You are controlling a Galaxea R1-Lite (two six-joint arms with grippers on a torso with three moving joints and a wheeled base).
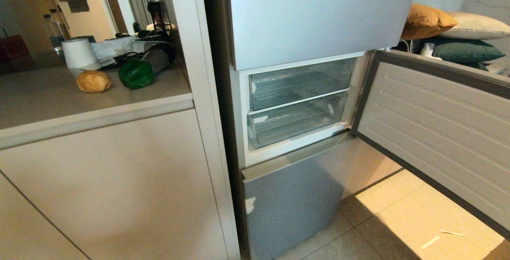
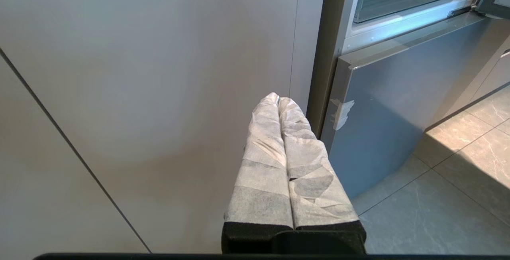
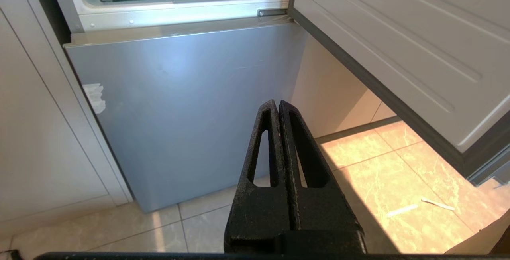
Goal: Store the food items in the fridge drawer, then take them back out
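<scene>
Grey-lined middle door (image 1: 430,132) swung wide beside clear drawers (image 1: 299,104)

Warm sunlight falls from the right onto the floor tiles (image 1: 402,220), leaving a bright yellow patch cut by the open fridge door (image 1: 434,132)'s hard shadow. The counter (image 1: 59,104) sits dimmer, its far clutter soft and murky. All views are sharp up close, with straight lines bowing slightly near the edges
</scene>
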